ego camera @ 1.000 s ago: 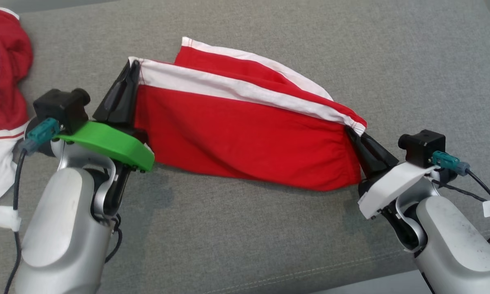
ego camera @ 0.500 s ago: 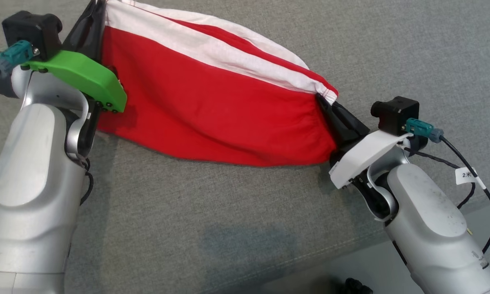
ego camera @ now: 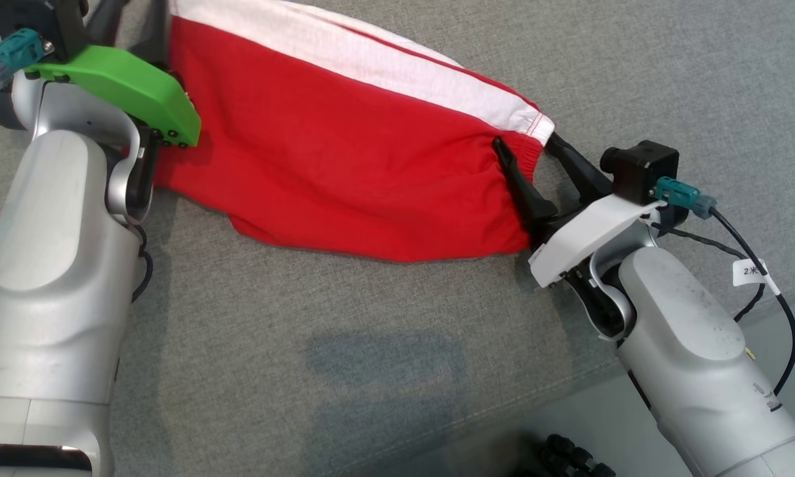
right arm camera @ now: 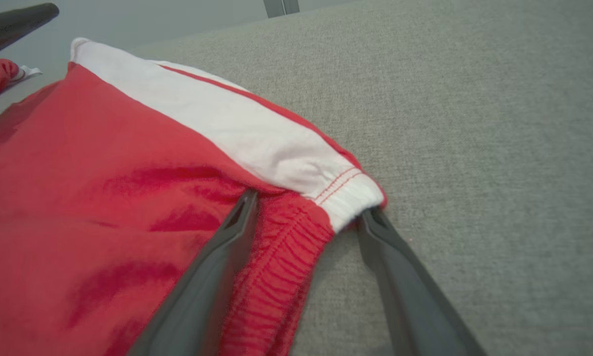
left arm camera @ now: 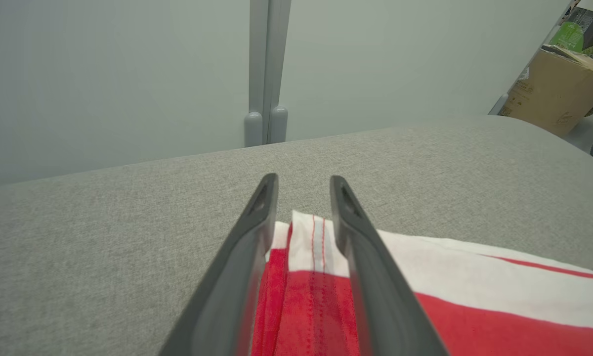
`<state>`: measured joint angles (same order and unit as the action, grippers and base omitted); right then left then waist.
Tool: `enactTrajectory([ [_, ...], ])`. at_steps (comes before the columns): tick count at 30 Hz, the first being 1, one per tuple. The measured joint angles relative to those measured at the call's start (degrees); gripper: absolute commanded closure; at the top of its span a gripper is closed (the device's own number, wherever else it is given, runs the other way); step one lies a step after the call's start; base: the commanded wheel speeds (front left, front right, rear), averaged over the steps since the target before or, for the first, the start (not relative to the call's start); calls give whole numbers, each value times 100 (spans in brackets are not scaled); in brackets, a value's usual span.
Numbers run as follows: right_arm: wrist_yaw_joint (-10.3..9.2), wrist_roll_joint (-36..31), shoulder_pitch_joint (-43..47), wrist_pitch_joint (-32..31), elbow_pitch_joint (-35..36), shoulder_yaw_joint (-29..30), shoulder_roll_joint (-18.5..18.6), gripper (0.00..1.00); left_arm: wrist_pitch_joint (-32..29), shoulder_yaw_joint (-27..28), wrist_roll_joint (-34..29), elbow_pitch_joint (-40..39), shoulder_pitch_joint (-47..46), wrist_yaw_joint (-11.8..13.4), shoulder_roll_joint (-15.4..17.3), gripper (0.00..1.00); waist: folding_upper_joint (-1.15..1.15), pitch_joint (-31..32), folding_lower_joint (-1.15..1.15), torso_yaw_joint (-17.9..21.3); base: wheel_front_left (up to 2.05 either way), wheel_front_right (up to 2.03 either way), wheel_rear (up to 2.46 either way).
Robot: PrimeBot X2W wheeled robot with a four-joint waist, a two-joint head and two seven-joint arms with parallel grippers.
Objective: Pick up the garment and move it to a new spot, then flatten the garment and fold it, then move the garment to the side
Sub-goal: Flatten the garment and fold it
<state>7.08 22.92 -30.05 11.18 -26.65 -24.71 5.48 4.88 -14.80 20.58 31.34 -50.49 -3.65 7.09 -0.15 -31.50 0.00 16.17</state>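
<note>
Released since the earlier frame, the garment [ego camera: 344, 152] is laid at upper centre, right gripper [right arm camera: 310, 205] wide, left gripper [left arm camera: 304, 180] narrowly parted; flattening is judged next.

The garment [ego camera: 344, 172] is showing red with a white band stitched in red, the surface [ego camera: 371, 364] flecked grey, the left wrist cover [ego camera: 119, 93] green, the right wrist cover [ego camera: 589, 232] white.

Grey fabric cushion [ego camera: 371, 344]: one red-and-white garment [ego camera: 344, 172] lies spread on it, far side, left to right.
</note>
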Motion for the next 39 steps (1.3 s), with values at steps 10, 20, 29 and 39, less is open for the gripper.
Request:
enactTrajectory([
  [10, -3, 0, 143, 99, -388, 84, 157, 0, 225, -175, -38, 716, -42, -99, -124, 0, 0, 345, 0, -150, 0, 0, 0],
  [20, -121, 38, 560, 175, -550, 355, 388, 0, -116, -141, 542, 1525, 715, -211, -356, 0, 0, 790, 0, -338, 0, 0, 0],
  [29, -118, 43, 603, 190, -492, 292, 364, 0, -382, 33, 751, 1823, 737, -215, -365, 0, 0, 1141, 0, -312, 0, 0, 0],
  [39, -253, 40, 604, 242, -252, 441, 448, 0, -641, -7, 834, 2046, 728, -260, -372, 21, 0, 1144, 0, -156, 0, 0, 0],
])
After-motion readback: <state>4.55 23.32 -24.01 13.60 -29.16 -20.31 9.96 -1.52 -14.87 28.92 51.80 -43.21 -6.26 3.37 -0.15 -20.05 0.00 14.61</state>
